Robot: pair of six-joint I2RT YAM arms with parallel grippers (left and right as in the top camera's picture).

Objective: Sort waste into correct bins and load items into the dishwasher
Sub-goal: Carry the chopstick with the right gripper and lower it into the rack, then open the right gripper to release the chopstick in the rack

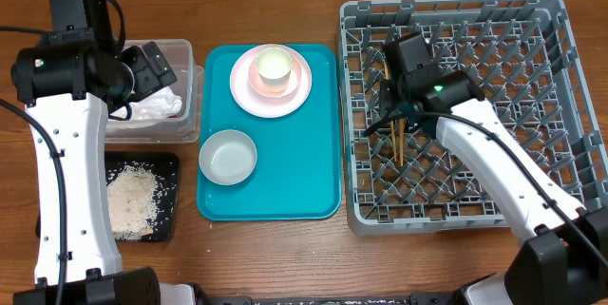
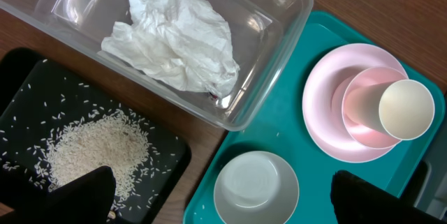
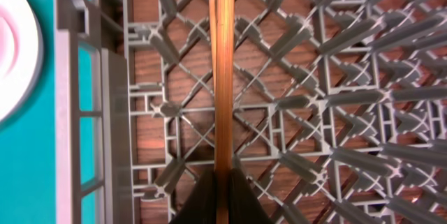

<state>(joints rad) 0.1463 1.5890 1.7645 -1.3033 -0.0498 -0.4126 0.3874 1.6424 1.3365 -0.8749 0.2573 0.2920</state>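
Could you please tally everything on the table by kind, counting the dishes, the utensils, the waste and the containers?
Dishes: 4 (pink plate, pink bowl, cream cup, whitish bowl)
Utensils: 2 (chopsticks)
Waste: 2 (crumpled napkin, rice pile)
Containers: 4 (clear tub, black tray, teal tray, grey dish rack)
Total: 12

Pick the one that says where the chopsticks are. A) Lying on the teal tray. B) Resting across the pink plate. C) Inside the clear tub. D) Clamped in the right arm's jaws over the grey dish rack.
D: the right wrist view shows the jaws shut on the chopsticks, with the dish rack grid beneath them.
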